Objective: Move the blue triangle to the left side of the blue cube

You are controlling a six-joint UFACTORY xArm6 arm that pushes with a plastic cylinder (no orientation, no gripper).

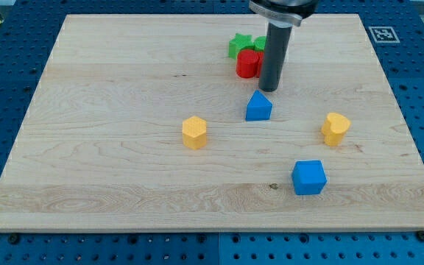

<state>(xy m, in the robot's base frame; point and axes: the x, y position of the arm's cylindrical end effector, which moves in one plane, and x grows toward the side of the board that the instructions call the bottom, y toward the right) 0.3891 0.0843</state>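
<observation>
Right now the blue triangle [258,107] is sitting a little above the middle of the frame, slightly to the right of centre, resting flat on the wooden board [109,81] with its peak pointing toward the top of the frame and its broad face turning toward the bottom; it looks about as wide as it is tall, so no long axis is showing itself clearly. My tip [270,90] is standing just above and a touch to the right of that peak, very near it, though whether it is touching cannot be told; being a bare rod, it is grasping nothing. So the triangle is lying below and slightly left of the tip, which is what the coming push is turning on, in my judgement. The blue cube [309,177] is waiting in the lower right of the frame, well apart from the triangle, and the spot on its left is lying almost straight down from the triangle. A yellow block [194,132] is sitting to the left of centre, another yellow block [335,129] on the right, while a red block [248,64] and a green star [238,46] are crowding together behind the rod near the top.
</observation>
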